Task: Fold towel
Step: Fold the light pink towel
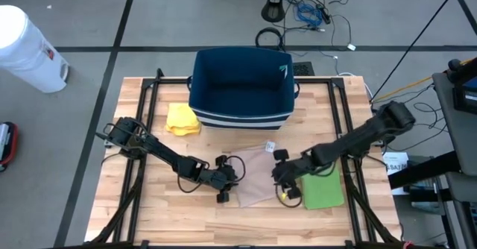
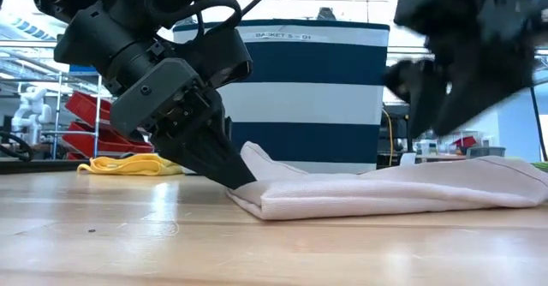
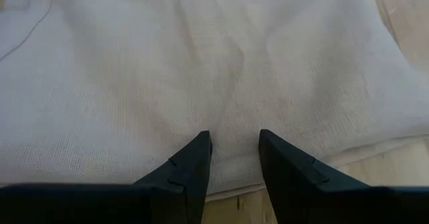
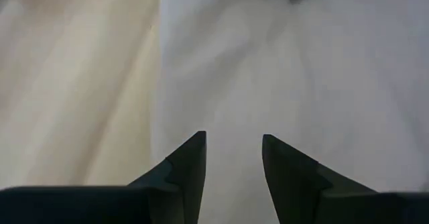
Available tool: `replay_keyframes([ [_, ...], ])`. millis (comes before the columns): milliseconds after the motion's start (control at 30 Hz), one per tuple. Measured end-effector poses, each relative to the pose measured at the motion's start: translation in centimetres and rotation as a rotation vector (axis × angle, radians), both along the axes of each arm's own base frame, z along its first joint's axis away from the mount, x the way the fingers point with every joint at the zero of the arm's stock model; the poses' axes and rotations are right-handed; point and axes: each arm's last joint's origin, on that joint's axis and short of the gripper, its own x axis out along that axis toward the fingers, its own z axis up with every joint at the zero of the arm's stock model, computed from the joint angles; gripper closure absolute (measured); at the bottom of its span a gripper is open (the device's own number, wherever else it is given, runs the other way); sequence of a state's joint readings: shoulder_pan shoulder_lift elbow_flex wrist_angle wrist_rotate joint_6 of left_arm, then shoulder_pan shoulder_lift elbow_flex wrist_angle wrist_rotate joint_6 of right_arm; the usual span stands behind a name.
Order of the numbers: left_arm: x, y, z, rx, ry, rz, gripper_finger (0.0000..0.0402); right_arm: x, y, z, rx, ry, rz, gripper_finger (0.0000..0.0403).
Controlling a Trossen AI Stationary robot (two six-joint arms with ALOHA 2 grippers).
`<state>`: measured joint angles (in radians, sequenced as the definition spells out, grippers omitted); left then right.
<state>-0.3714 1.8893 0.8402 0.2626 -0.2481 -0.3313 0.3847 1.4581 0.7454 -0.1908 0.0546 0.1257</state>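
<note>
A pale pink towel (image 1: 257, 183) lies folded flat on the wooden table (image 1: 149, 219), near its front middle. My left gripper (image 1: 232, 178) reaches in from the left and slants down onto the towel's left edge (image 2: 244, 187), fingers open. My right gripper (image 1: 279, 176) hangs open above the towel's right part (image 4: 301, 70), clear of it in the low view (image 2: 419, 89). My left gripper sets its two open fingertips (image 3: 201, 143) on the towel's top layer close to its left edge (image 3: 231, 163), slanting down from the table's left side. Cloth shows flat in the gap between the fingers. The towel rests on the table, slightly humped (image 2: 253, 156) just behind the fingertips.
A green cloth (image 1: 326, 191) lies right of the towel under my right arm. A yellow cloth (image 1: 182, 120) lies at the back left beside a blue striped basket (image 1: 242, 115) at the table's far edge. Black frame rails (image 1: 145, 130) run along both sides.
</note>
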Motion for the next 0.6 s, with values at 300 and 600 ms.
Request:
replay_keyframes([
  [300, 0.0, -0.6, 0.5, -0.005, -0.044, -0.04, 0.0264, 0.9, -0.6, -4.7, -0.16, 0.163, -0.07, 0.0268],
  [600, 1.4, -1.4, 2.9, 0.034, -0.165, -0.101, 0.0264, 0.3, -0.8, -3.2, -0.135, 0.141, -0.084, 0.0268],
])
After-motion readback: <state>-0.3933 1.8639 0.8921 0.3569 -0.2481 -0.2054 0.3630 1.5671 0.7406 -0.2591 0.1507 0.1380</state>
